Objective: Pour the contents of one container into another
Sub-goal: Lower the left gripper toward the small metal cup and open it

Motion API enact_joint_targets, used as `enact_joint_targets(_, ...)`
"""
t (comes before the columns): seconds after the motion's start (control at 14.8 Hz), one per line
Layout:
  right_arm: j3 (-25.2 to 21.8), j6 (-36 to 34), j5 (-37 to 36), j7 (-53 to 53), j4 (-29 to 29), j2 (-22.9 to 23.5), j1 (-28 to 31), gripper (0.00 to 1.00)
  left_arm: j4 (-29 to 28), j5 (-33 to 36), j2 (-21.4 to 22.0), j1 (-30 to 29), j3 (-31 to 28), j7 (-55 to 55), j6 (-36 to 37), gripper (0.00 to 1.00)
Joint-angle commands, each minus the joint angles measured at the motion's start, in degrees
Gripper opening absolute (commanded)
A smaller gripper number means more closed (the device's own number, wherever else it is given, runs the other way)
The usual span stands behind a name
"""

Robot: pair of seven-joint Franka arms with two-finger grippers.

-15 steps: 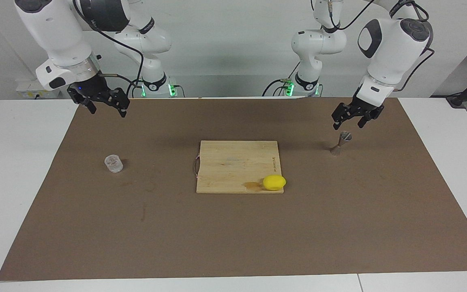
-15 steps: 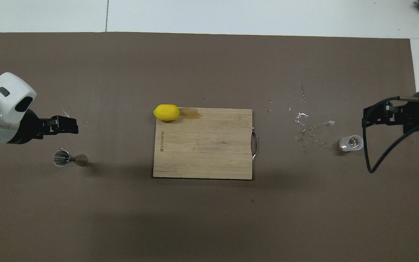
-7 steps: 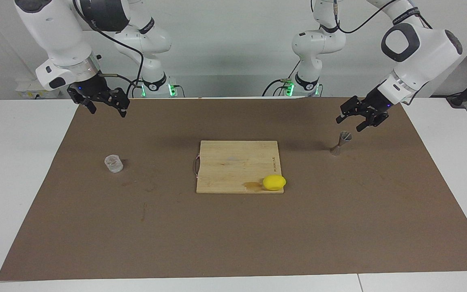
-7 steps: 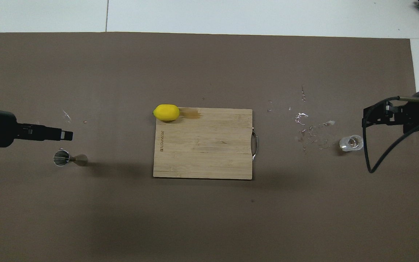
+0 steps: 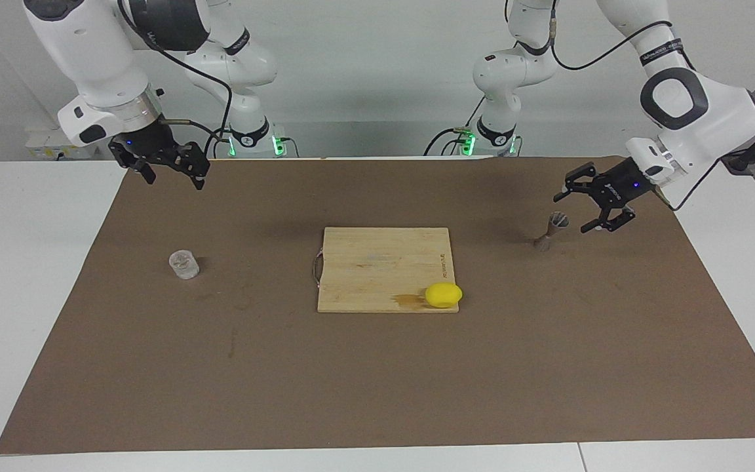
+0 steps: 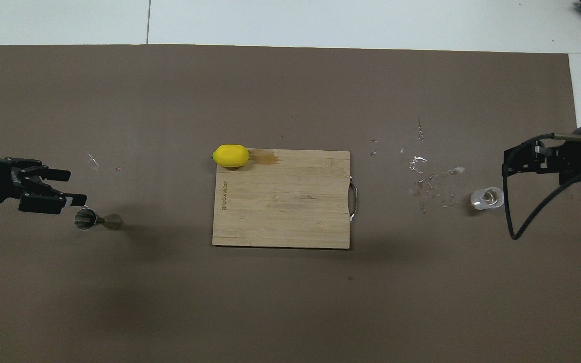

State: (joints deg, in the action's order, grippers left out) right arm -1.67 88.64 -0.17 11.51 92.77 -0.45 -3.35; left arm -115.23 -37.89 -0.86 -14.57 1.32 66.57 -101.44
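White tabletop [image 5: 37,262] carrying a large brown mat [image 5: 377,367] that covers most of the work area; plain white wall at the robots' end. 2 arm bases stand at the mat's edge nearest the robots.

Containers:
- Clear cup [image 5: 184,264] [image 6: 487,197]: upright on the mat toward the right arm's end. Contents cannot be read from either view.
- Metal jigger [image 5: 551,231] [image 6: 91,220]: standing on the mat toward the left arm's end, open cone up; overhead view looks into its top cone, nothing discernible inside.
- Scatter of small shiny droplets [image 6: 429,176] on the mat beside the cup, on the side toward the cutting board.

Pincers:
- Left pincer [image 5: 575,211] [image 6: 71,187]: raised, tilted, higher than the jigger and to its side, fingers spread apart, nothing between them. No contact with the jigger visible.
- Right pincer [image 5: 174,174] [image 6: 510,164]: raised over the mat near its edge, above the area by the cup, fingers apart, empty. This arm waits.

Other items:
- Wooden cutting board [image 5: 377,262] [image 6: 290,212] at mat centre, between the 2 containers, its metal handle toward the cup.
- Yellow lemon [image 5: 443,295] [image 6: 230,155] on the board's corner farthest from the robots, toward the left arm's end; a darker wet-looking stain on the wood beside it.
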Motion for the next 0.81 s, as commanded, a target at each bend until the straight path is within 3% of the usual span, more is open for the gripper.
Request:
enact_joint_targets(0.0,-0.26,0.13,0.87,-0.79,1.18,-1.22,0.19,1.00,2.28,-4.12,-5.97,-6.60,0.43,15.11,6.84,1.00)
enact_joint_targets(0.14,-0.17,0.22,0.87,-0.88,1.18,-1.22,0.19,1.00,5.53,-4.39,-11.07,-9.68,0.43,26.37,9.76,1.00)
enact_joint_targets(0.27,-0.17,0.22,0.87,-0.88,1.27,-1.22,0.19,1.00,6.16,-5.44,-13.01,-11.62,0.52,34.56,10.12,1.00)
enact_joint_targets(0.54,-0.26,0.14,0.87,-0.79,1.27,-1.22,0.19,1.00,5.11,-6.50,-14.43,-14.69,0.52,55.64,11.17,1.00)
enact_joint_targets(0.75,-0.17,0.13,0.87,-0.79,1.27,-1.22,0.19,1.00,2.04,-7.37,-14.78,-17.24,0.52,62.79,12.75,1.00)
